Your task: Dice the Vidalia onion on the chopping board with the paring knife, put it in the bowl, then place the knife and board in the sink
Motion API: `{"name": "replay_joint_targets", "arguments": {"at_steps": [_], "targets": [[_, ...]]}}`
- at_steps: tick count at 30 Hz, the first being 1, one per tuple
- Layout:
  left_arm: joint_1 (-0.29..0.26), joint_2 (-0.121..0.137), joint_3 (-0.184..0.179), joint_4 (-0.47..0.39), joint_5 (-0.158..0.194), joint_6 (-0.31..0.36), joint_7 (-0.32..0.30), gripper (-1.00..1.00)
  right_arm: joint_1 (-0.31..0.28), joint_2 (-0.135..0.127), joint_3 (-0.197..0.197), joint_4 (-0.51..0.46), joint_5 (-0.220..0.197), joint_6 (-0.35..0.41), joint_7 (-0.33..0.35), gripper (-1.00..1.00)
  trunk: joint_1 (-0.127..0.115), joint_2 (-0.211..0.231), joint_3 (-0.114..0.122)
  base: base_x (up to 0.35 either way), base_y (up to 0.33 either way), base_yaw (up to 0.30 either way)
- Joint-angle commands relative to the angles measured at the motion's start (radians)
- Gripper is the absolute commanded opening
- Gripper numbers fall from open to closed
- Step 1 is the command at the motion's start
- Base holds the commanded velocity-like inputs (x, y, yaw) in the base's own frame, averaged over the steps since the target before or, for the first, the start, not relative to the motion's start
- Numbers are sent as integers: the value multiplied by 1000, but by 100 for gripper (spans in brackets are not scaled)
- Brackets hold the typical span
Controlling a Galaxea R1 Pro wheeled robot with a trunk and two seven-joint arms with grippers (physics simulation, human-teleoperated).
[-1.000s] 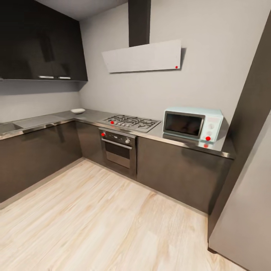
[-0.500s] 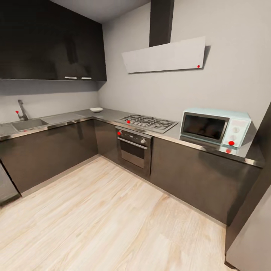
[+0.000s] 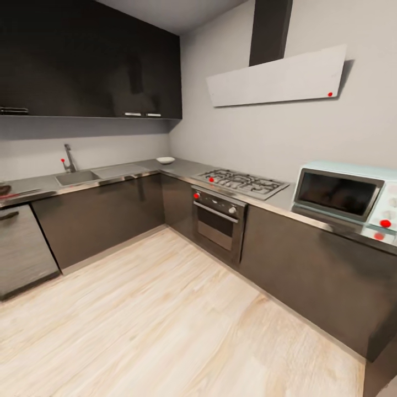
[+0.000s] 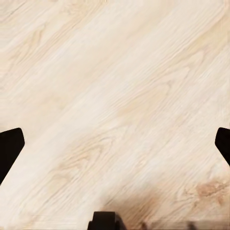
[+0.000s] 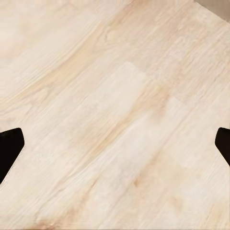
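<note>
Both hands, left hand (image 4: pixel 115 143) and right hand (image 5: pixel 115 143), hang spread and empty over the wooden floor (image 3: pixel 165 320), so drive squarely toward the sink (image 3: pixel 77 177) at ten o'clock on the counter (image 3: pixel 132 170), minding the bowl (image 3: pixel 165 160) further along.

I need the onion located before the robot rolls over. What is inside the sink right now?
From the head view, the sink basin shows as a shallow grey rectangle beside the tap. Its near wall hides the bottom from this angle, so its contents cannot be told.
</note>
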Motion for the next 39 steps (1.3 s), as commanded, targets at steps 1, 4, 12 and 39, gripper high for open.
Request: {"name": "replay_joint_targets", "arguments": {"at_steps": [1, 4, 12, 39], "targets": [[0, 0, 1, -1, 1, -2, -1, 100, 0, 0, 1, 1, 1, -3, -3, 100, 0, 0, -1, 282, -95, 277], [0, 1, 1, -1, 0, -2, -1, 100, 0, 0, 1, 2, 1, -3, -4, 100, 0, 0, -1, 295, -96, 277], [0, 0, 1, -1, 0, -2, -1, 100, 0, 0, 1, 2, 0, -3, -4, 100, 0, 0, -1, 305, -88, 277], [0, -7, -2, 1, 2, -2, -1, 100, 0, 1, 3, 2, 1, -2, -4, 100, 0, 0, -1, 208, 156, 277]]}}
